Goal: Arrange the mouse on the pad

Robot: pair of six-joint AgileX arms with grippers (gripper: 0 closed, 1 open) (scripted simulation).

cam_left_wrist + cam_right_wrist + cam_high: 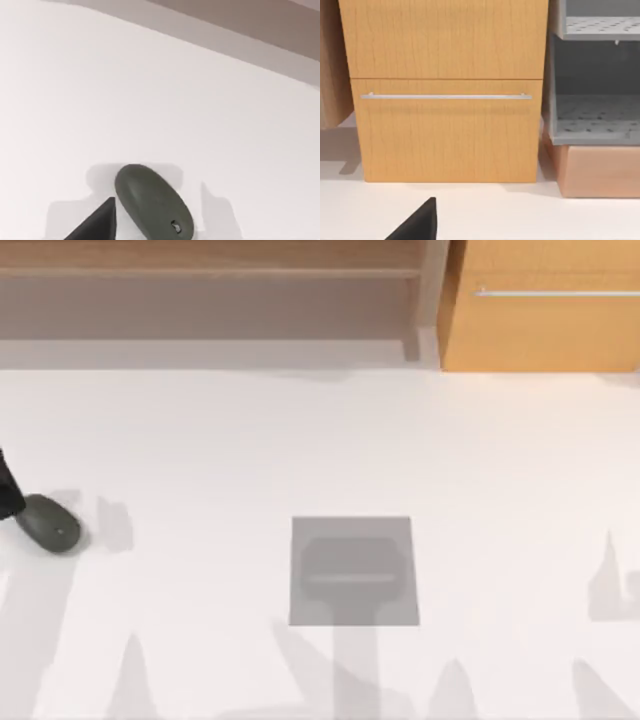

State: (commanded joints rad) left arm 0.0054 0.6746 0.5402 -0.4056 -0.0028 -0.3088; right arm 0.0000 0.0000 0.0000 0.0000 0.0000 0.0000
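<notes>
Mouse [50,524]: far left of pad [354,571], long axis diagonal.
Left gripper [8,490]: beside mouse; finger state undeterminable.
Nearer arm: left.

mouse [50,524]: dark grey-green, smooth and plain on top; in the left wrist view [154,202] one small dark mark near its wider end.
pad [354,571]: flat middle grey, no print; darker grey shadow bands lie across it.
table [300,440]: white, very pale, with soft grey shadows around the pad.
left gripper [8,490]: black, just beside the mouse; one black finger [97,224] in the left wrist view.
right gripper finger [417,224]: black, plain.
cabinet [445,90]: light orange-brown wood with fine grain, behind the pad, with a thin silver handle [445,96].
shelf unit [595,75]: grey, with dotted pattern on the shelves, beside the cabinet.
base [600,172] under the shelf unit: pale pinkish brown.
</notes>
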